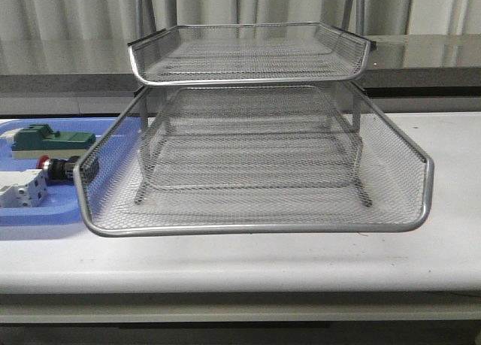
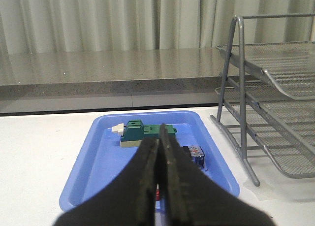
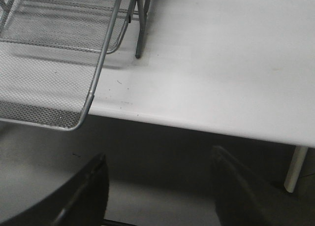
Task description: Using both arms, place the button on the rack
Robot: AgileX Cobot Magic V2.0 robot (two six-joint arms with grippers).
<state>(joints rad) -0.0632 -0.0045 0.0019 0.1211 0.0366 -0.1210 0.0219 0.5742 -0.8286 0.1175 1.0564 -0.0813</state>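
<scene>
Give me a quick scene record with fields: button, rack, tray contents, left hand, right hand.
button: red-capped button lies in the blue tray, beside the rack
rack: three-tier wire rack on the white table, tiers bare
tray contents: green block, white block, button
left hand: left hand shut, nothing held, short of the tray
right hand: right hand open, off the table edge

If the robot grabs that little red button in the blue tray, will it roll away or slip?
The button looks round-bodied and lies on its side, so a nudge would probably roll it. Its smooth cap and collar may be slippery. The blue tray has a raised rim, so it likely would not roll far. It looks small and probably light.
</scene>
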